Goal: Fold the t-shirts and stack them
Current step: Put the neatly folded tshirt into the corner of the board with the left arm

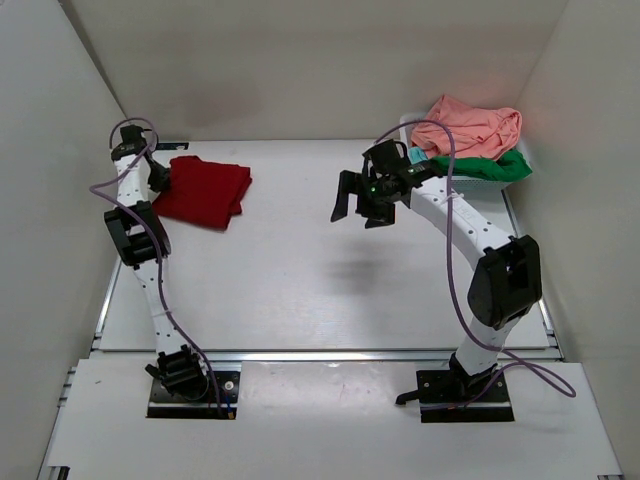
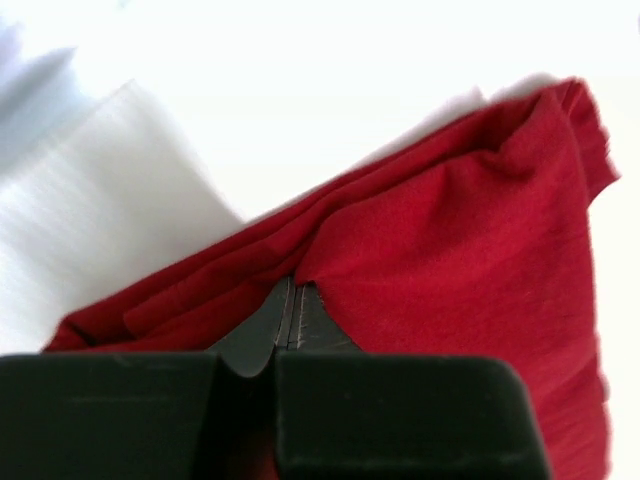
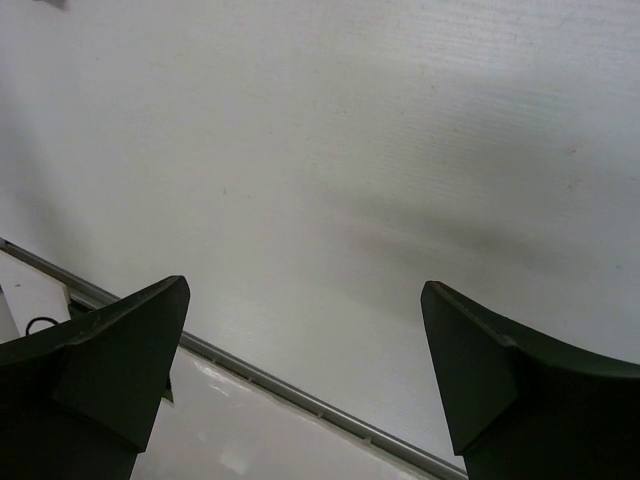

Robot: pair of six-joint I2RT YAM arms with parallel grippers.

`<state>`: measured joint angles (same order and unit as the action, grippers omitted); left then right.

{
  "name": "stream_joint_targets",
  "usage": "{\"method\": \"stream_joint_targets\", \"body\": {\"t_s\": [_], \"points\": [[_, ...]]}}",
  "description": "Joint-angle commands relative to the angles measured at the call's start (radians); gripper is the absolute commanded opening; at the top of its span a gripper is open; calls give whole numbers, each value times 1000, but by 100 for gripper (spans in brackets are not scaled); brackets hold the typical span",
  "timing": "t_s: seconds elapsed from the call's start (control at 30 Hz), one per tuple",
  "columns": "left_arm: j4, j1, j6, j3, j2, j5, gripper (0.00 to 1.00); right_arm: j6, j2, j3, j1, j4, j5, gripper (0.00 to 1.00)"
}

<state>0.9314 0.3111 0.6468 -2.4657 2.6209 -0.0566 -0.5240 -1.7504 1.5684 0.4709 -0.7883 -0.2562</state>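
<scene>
Left gripper [image 2: 290,318]: jaws pressed together with no gap showing. The tips are buried in a pucker of the dark red t-shirt [image 2: 450,250], and the creases run into the pinch point, so it has hold of the cloth edge.

In the top view the left gripper [image 1: 160,176] sits at the left edge of the dark red t-shirt [image 1: 205,192]. The shirt is folded to a rough rectangle and lies flat on the tabletop [image 1: 300,270] at far left. Several layers show along the edge in the wrist view. The side away from the gripper is a bit ragged.

Right gripper [image 1: 362,205]: jaws spread wide, nothing between them. It is up off the surface near the middle, with its shadow on the tabletop below. The right wrist view shows the right gripper [image 3: 305,300] with only bare tabletop [image 3: 350,150] between the fingers.

Salmon pink t-shirt [image 1: 475,125]: crumpled heap in the far right corner, just behind the right arm's wrist. Green t-shirt [image 1: 490,168]: bunched along the near side of the pink one, touching it, with the pink partly over it. Both are well apart from the red one.
</scene>
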Motion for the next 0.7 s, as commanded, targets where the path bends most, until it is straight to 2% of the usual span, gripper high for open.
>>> {"method": "stream_joint_targets", "body": {"t_s": [0.0, 0.17, 0.23, 0.4, 0.5, 0.67], "points": [[-111, 43, 117, -45, 31, 32, 0, -7, 3, 94, 6, -31, 23, 99], [-150, 49, 198, -79, 80, 70, 0, 7, -27, 139, 17, -43, 17, 99], [-192, 54, 197, -84, 82, 145, 5, -1, -38, 142, 15, -42, 11, 99], [-241, 3, 125, -125, 2, 193, 45, -5, -44, 157, 12, -19, -6, 99], [-250, -7, 110, -18, -129, 189, 53, -2, -55, 188, 12, -6, -18, 99], [-304, -38, 71, 258, -323, 97, 56, -1, -60, 239, -6, -11, -29, 99]]}}
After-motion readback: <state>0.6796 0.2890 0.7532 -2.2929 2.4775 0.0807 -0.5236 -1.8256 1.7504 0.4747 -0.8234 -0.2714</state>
